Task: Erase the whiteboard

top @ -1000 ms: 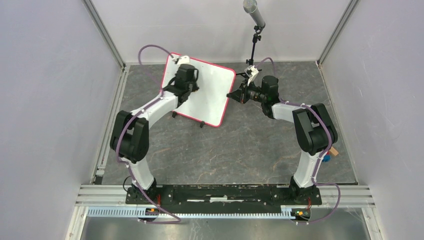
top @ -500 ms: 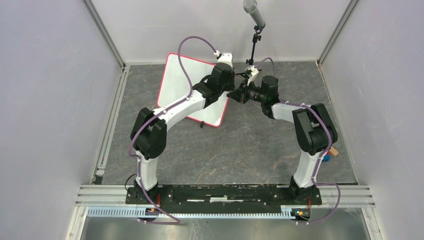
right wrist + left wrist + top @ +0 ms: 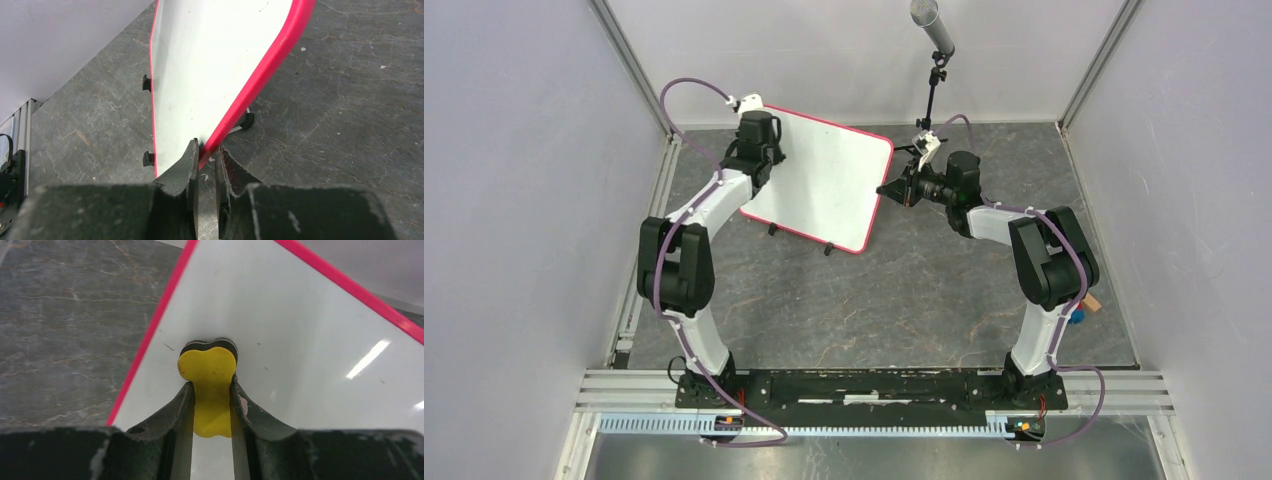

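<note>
between the clamped fingers of the left gripper (image 3: 211, 385), a yellow bone-shaped eraser (image 3: 207, 367) presses the square white, red-rimmed whiteboard (image 3: 300, 340); the right gripper (image 3: 206, 148) pinches its rim. only faint specks show: erasing looks nearly finished.

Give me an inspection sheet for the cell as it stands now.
Surface: grey marbled tabletop, few white specks.
Job's things: square white board with red rim, no writing seen; yellow eraser with black pad pressed on it near its rim.
Clutter: small blue and tan pieces at right edge.
Hands: left hand shut on eraser; right hand shut on board's rim.
Cables: purple cables arching off both arms.
Surroundings: grey microphone on black stand behind board; pale walls.
</note>
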Motion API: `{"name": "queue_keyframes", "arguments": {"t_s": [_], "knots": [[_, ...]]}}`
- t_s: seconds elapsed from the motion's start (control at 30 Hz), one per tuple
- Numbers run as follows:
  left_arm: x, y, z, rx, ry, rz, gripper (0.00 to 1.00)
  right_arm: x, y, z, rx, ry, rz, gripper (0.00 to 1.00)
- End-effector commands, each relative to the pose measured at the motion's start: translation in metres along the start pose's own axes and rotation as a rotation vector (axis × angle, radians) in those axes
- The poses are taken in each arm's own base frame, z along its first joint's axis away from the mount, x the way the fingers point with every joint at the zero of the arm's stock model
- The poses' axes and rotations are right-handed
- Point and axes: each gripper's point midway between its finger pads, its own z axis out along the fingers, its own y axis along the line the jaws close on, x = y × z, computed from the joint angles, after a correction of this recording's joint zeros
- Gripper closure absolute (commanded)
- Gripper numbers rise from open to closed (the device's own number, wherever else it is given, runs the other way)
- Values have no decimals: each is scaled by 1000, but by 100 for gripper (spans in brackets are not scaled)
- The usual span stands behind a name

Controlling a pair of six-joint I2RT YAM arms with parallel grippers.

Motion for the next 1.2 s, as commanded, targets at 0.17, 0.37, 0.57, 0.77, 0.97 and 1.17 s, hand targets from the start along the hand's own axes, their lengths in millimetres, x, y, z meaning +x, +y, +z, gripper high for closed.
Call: {"name": "queue_keyframes", "arguments": {"t_s": [0.17,0.37,0.57,0.77,0.97,1.17], "knots": [[-46,-53,-8,108,-88,55,73,-11,20,9,-72,-14,-95,100],[-45,-126,-25,224,-93,126,72,-9,19,9,-64,-5,-98,100],[-34,-138,-29,246,-71,132,72,-7,18,10,-63,1,-98,100],[-35,-65,-1,113,-64,48,72,-8,18,10,-62,2,-101,100],[-44,22,33,-10,-49,-40,71,-8,18,10,-63,1,-103,100],[-15,38,34,-39,-2,-97,72,-8,19,11,-64,3,-100,100]]}}
